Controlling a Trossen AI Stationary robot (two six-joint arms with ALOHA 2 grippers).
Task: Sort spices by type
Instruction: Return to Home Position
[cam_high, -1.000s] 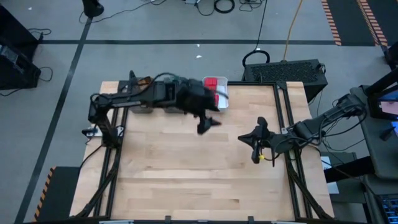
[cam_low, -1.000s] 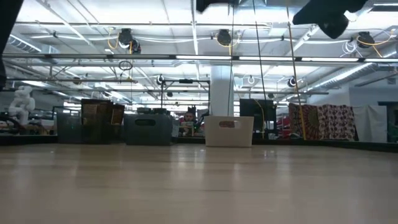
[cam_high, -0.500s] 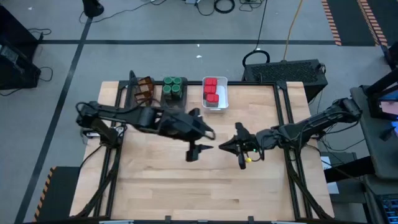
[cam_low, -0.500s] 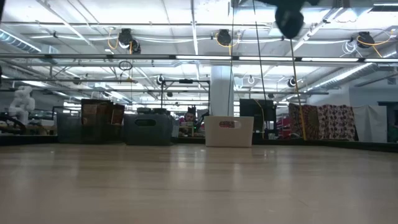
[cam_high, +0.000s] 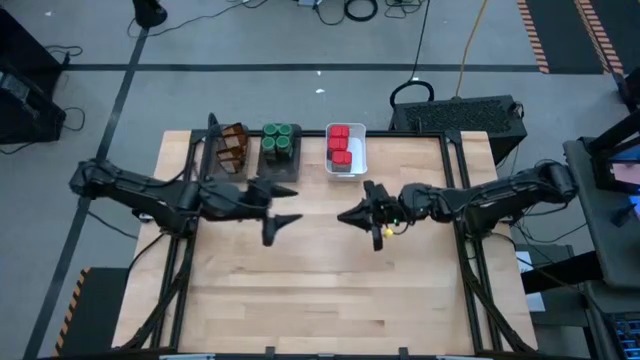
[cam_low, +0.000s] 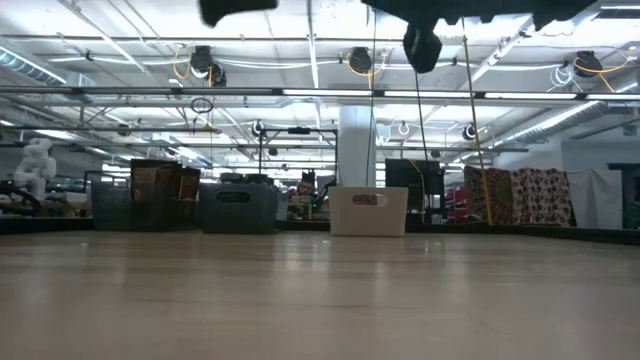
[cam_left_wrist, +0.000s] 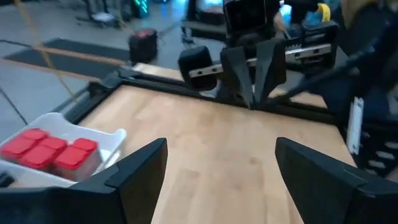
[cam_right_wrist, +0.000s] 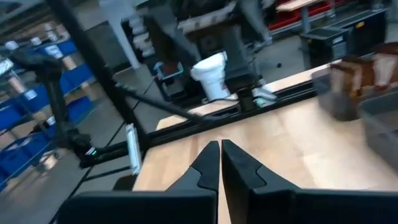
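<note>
The spices sit sorted in three bins at the table's far edge. Brown packets (cam_high: 232, 146) stand in the left dark grey bin (cam_low: 150, 196). Green-lidded jars (cam_high: 279, 141) fill the middle dark grey bin (cam_low: 238, 206). Red tins (cam_high: 340, 144) (cam_left_wrist: 51, 152) lie in the white bin (cam_high: 358, 150) (cam_low: 368, 210). My left gripper (cam_high: 290, 206) (cam_left_wrist: 221, 146) hovers open above the table's middle, holding nothing. My right gripper (cam_high: 344, 215) (cam_right_wrist: 220, 148) faces it from the right, shut and empty, and also shows in the left wrist view (cam_left_wrist: 250, 74).
Bare wooden tabletop (cam_high: 330, 290) stretches from the grippers to the near edge. Black frame rails (cam_high: 462, 200) run along the table's left and right sides. The two grippers point at each other a short gap apart, both raised well above the table (cam_low: 320, 290).
My left gripper has drawn back from beside the white bin, toward the table's left and middle, its arm folding back. My right gripper has reached from the right side toward the table's centre. The bins and spices have kept still.
</note>
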